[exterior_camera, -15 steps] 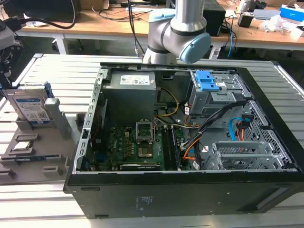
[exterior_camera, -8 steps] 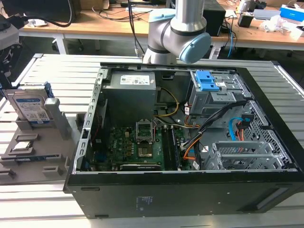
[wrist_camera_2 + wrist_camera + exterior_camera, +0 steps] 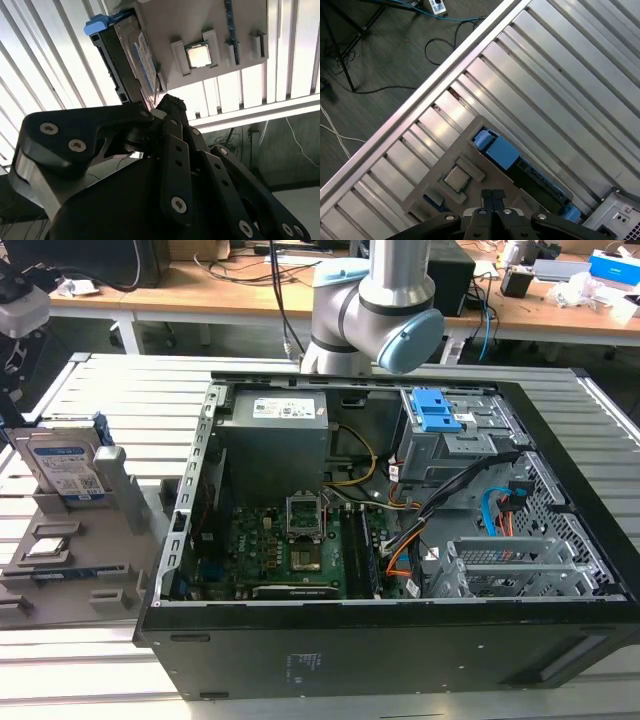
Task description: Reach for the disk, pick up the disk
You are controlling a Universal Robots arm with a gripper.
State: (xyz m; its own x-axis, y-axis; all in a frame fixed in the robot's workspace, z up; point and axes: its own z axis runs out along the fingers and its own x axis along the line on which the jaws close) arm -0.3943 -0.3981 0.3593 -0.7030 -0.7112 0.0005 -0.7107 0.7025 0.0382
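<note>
The disk [image 3: 65, 468] is a silver-grey drive with a white-and-blue label and blue rails. It stands on edge in a grey holder [image 3: 100, 560] at the exterior view's left. The second wrist view shows the disk [image 3: 127, 65] from above with its blue rail end. In the first wrist view the disk [image 3: 510, 155] shows as a blue rail over a dark edge. My gripper [image 3: 493, 194] hangs well above the holder, fingertips pressed together and holding nothing, clear of the disk. In the second wrist view the gripper [image 3: 169, 101] points down beside the drive.
A small square chip [image 3: 455, 177] lies in a slot of the holder beside the disk. An open black computer case [image 3: 400, 640] stands on the slatted metal table [image 3: 120, 380] to the exterior view's right of the holder. The table's edge and cables on the floor [image 3: 380, 60] lie beyond the holder.
</note>
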